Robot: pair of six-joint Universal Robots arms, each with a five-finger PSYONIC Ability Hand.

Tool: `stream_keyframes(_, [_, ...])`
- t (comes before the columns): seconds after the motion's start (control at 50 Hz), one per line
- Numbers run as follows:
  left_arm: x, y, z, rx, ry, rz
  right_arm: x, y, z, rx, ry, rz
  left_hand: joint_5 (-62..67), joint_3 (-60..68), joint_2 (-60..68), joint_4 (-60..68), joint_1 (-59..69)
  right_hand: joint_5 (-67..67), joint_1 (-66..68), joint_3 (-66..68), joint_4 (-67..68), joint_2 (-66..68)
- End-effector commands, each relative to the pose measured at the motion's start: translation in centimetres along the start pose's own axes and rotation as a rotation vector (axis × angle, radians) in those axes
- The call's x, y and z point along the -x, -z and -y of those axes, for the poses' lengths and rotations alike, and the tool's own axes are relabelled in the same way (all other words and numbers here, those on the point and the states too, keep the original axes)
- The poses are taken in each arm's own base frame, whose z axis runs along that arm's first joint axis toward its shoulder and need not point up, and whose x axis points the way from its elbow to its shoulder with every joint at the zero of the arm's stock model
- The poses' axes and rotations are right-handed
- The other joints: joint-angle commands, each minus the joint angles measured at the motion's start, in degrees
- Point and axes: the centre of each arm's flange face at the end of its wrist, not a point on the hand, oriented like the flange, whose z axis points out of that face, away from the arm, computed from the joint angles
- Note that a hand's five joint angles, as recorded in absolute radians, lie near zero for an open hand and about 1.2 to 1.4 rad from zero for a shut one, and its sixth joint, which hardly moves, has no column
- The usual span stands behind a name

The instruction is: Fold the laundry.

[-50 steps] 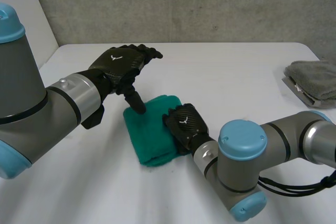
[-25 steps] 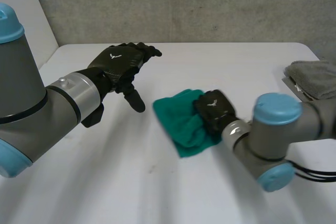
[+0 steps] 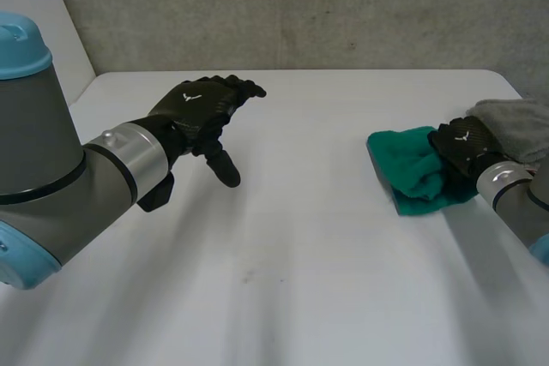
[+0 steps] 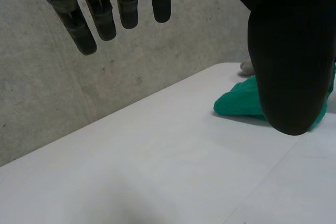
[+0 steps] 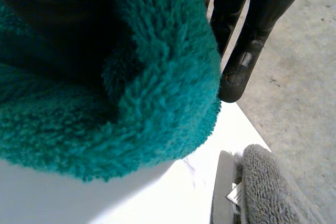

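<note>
Plainly one green towel [image 3: 405,171], right hand [image 3: 463,145] clamped on it; one grey towel [image 3: 520,123] cut off far right; left hand [image 3: 196,105] spread, empty.

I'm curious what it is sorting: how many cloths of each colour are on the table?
green cloth: 1
grey cloth: 1, as far as I can tell
Total: 2

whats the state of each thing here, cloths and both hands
green fleece cloth: folded, pinched in the right hand
right hand: shut on the green fleece cloth
left hand: open, fingers straight, holding nothing
grey terry towel: folded, lying beside the right hand
</note>
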Motion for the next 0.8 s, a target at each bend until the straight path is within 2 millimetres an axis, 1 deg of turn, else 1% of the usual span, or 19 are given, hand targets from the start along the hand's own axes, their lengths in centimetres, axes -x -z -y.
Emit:
stream_keyframes(0.02, [0.0,-0.1,-0.5,0.012,0.004,0.0,-1.4,-1.7,-1.1,-0.028,0.071,-0.012,0.76,1.29,1.7,1.75,2.35,16.15,26.47,14.93,11.99,13.16])
stream_keyframes(0.08, [0.0,-0.2,-0.7,0.015,0.005,0.001,-2.4,-2.6,-0.9,-0.049,0.099,-0.038,0.76,1.29,1.7,1.75,2.35,16.15,26.47,14.93,11.99,13.16])
stream_keyframes(0.1, [0.1,-0.2,-0.7,0.015,0.005,0.003,-3.2,-3.2,-0.4,-0.07,0.119,-0.058,0.76,1.29,1.7,1.75,2.35,16.15,26.47,14.93,11.99,13.16])
stream_keyframes(0.16, [0.1,-0.3,-0.8,0.015,0.005,0.003,-4.8,-4.0,0.7,-0.112,0.145,-0.1,0.76,1.29,1.7,1.75,2.35,16.15,26.47,14.93,11.99,13.16])
stream_keyframes(0.18, [0.1,-0.3,-0.8,0.015,0.005,0.006,-5.9,-4.4,1.6,-0.145,0.161,-0.127,0.76,1.29,1.7,1.75,2.35,16.15,26.47,14.93,11.99,13.16])
stream_keyframes(0.22, [0.1,-0.3,-0.8,0.014,0.005,0.006,-7.0,-4.7,2.5,-0.176,0.176,-0.151,0.76,1.29,1.7,1.75,2.35,16.15,26.47,14.93,11.99,13.16])
stream_keyframes(0.24, [0.1,-0.3,-0.8,0.015,0.005,0.006,-8.3,-5.0,3.4,-0.208,0.193,-0.177,0.76,1.29,1.7,1.75,2.35,16.15,26.47,14.93,11.99,13.16])
stream_keyframes(0.3, [0.1,-0.3,-0.8,0.015,0.005,0.006,-10.3,-5.2,4.4,-0.252,0.213,-0.209,0.76,1.29,1.7,1.75,2.35,16.15,26.47,14.93,11.99,13.16])
stream_keyframes(0.32, [0.1,-0.3,-0.8,0.015,0.005,0.006,-11.4,-5.3,4.9,-0.268,0.218,-0.23,0.76,1.29,1.7,1.75,2.35,16.15,26.47,14.93,11.99,13.16])
stream_keyframes(0.38, [0.2,-0.4,-0.8,0.012,0.005,0.007,-12.9,-5.5,5.3,-0.28,0.208,-0.25,0.76,1.29,1.7,1.75,2.35,16.15,26.47,14.93,11.99,13.16])
stream_keyframes(0.4, [0.2,-0.3,-0.8,0.014,0.005,0.007,-13.8,-5.6,5.1,-0.275,0.197,-0.255,0.76,1.29,1.7,1.75,2.35,16.15,26.47,14.93,11.99,13.16])
stream_keyframes(0.46, [0.1,-0.3,-0.8,0.014,0.005,0.006,-15.0,-5.8,4.3,-0.257,0.174,-0.263,0.76,1.29,1.7,1.75,2.35,16.15,26.47,14.93,11.99,13.16])
stream_keyframes(0.48, [0.1,-0.3,-0.8,0.014,0.005,0.006,-15.9,-5.9,3.5,-0.241,0.161,-0.268,0.76,1.29,1.7,1.75,2.35,16.15,26.47,14.93,11.99,13.16])
stream_keyframes(0.54, [0.1,-0.4,-1.0,0.017,0.006,0.006,-16.7,-6.2,1.9,-0.211,0.147,-0.269,0.76,1.29,1.7,1.75,2.35,16.15,26.47,14.93,11.99,13.16])
stream_keyframes(0.56, [0.1,-0.4,-1.0,0.018,0.006,0.006,-17.2,-6.3,0.5,-0.189,0.138,-0.27,0.76,1.29,1.7,1.75,2.35,16.15,26.47,14.93,11.99,13.16])
stream_keyframes(0.62, [0.2,-0.5,-1.1,0.014,0.005,0.007,-17.7,-6.5,-1.7,-0.153,0.119,-0.266,0.93,1.46,1.86,1.92,2.52,16.15,26.47,14.93,11.99,13.16])
stream_keyframes(0.64, [0.2,-0.5,-1.1,0.012,0.005,0.007,-18.0,-6.3,-3.2,-0.125,0.109,-0.265,0.93,1.46,1.86,1.92,2.52,16.15,26.47,14.93,11.99,13.16])
stream_keyframes(0.74, [0.2,-0.6,-1.4,0.018,0.006,0.007,-18.9,-5.9,-7.0,-0.062,0.081,-0.279,0.93,1.46,1.86,1.92,2.52,16.15,26.47,14.93,11.99,13.16])
stream_keyframes(0.8, [0.2,-0.8,-1.8,0.029,0.008,0.007,-19.9,-5.2,-9.1,-0.022,0.064,-0.293,0.93,1.46,1.86,1.92,2.52,16.15,26.47,14.93,11.99,13.16])
